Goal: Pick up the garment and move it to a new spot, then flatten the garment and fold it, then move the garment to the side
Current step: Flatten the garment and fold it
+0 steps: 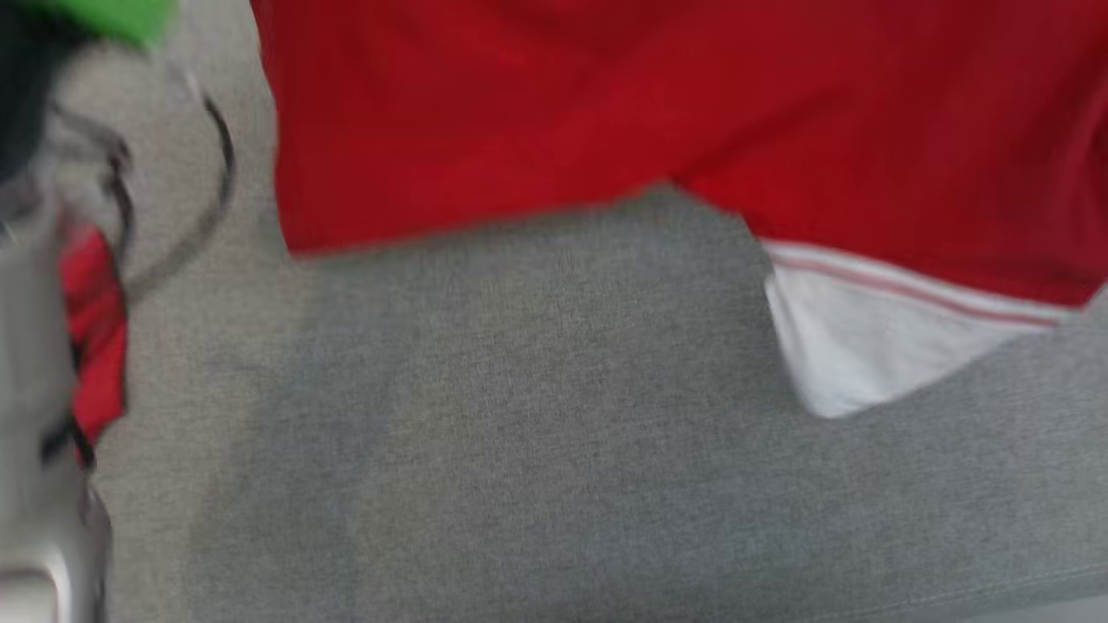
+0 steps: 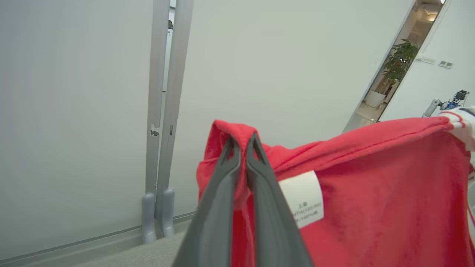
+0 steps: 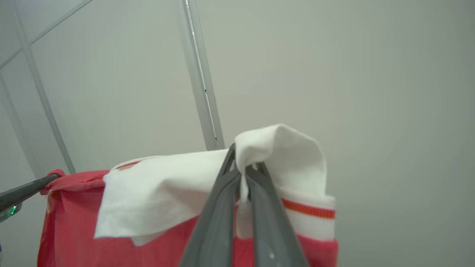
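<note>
The garment (image 1: 606, 112) is red with a white, red-striped part (image 1: 857, 337). It hangs stretched and lifted above the grey cloth surface (image 1: 519, 450) across the top of the blurred head view. In the left wrist view my left gripper (image 2: 243, 148) is shut on a folded red edge of the garment (image 2: 371, 200), beside a white label (image 2: 304, 198). My right gripper (image 3: 243, 172) is shut on the white part (image 3: 282, 148), with the red cloth (image 3: 74, 222) hanging below. The left gripper's fingers (image 3: 22, 191) hold the far red corner in the right wrist view.
A pale arm (image 1: 35, 450) with dark cables (image 1: 216, 173) runs down the left edge of the head view, under something green (image 1: 112, 17). Pale walls and a grey post (image 2: 163, 111) stand behind. A doorway with a potted plant (image 2: 399, 63) opens at the right.
</note>
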Controlling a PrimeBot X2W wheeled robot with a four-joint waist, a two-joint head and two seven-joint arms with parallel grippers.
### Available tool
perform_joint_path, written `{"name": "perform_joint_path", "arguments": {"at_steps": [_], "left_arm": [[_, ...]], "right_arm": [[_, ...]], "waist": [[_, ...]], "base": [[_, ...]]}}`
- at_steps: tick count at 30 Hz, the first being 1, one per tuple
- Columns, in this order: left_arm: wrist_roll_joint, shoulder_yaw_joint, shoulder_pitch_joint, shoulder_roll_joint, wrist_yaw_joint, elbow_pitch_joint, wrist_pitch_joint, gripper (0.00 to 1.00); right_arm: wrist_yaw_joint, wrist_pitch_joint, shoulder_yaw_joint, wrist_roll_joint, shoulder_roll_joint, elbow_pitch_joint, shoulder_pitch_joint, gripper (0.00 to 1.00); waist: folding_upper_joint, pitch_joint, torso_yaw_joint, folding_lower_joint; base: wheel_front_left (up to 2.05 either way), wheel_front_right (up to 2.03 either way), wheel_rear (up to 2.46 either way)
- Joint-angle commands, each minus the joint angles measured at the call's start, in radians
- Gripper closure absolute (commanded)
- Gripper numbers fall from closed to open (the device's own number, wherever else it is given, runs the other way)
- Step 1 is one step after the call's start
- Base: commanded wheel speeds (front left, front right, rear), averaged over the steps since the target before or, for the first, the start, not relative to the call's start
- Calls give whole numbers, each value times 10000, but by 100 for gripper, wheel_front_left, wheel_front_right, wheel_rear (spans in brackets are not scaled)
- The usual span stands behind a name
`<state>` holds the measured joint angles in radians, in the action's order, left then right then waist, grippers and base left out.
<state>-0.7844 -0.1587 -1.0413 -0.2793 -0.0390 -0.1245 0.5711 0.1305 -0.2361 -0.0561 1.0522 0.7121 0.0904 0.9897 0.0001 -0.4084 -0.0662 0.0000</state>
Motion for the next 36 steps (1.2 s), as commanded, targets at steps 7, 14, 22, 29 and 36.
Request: {"name": "perform_joint_path", "arguments": {"at_steps": [7,14,22,29,36], "left_arm": [[1406,41,-4375,471,-254,4308,-1786,100],[2295,-196,-6400,694,-38,7110,-4145,100],[2255,-829,-4802,837,1327,8827,-5567,100],[1011,-1124,-1446,812,1699,7945,-5787,100],[121,-1903,4027,243,1564,4816,-5510,100]], "right_arm": [[-4,166,-378,-2927,-2744,-4310,5196,100],[2,1452,-701,-3894,-4356,-6474,7467,100],[5,2416,-1916,-2408,-3807,-5984,4962,100],[6,3726,-2197,-478,-2743,-3734,299,100],[5,4540,-2397,542,-1879,-1875,-4821,100]], "waist": [[-1,-3235,130,0],[-1,-3925,20,0],[-1,-3623,161,0],[-1,-2064,200,0],[-1,872,156,0]], "base": [[0,0,0],[0,0,0],[0,0,0],[0,0,0],[0,0,0]]}}
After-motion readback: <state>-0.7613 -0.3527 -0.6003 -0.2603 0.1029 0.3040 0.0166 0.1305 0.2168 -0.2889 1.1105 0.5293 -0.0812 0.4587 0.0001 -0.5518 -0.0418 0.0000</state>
